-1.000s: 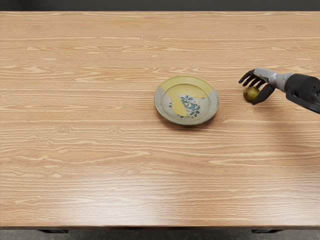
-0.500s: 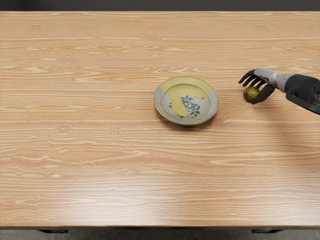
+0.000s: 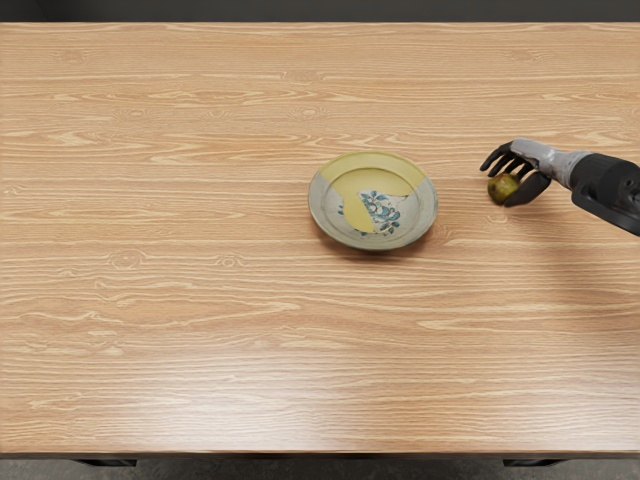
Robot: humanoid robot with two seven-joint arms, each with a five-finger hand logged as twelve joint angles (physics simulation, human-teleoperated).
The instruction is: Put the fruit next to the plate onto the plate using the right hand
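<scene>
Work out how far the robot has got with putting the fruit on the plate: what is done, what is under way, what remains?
Done: the right hand is at the fruit, which lies on the table right of the plate. Under way: the grasp, though it is unclear whether it is firm. Left: lifting the fruit, carrying it across and setting it on the plate, which holds no fruit.

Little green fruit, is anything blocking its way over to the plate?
Nothing visible is. Only bare light wooden table lies between the small round yellow-green fruit and the round grey-and-yellow patterned plate to its left. The dark right hand is at the fruit, nothing between them.
</scene>
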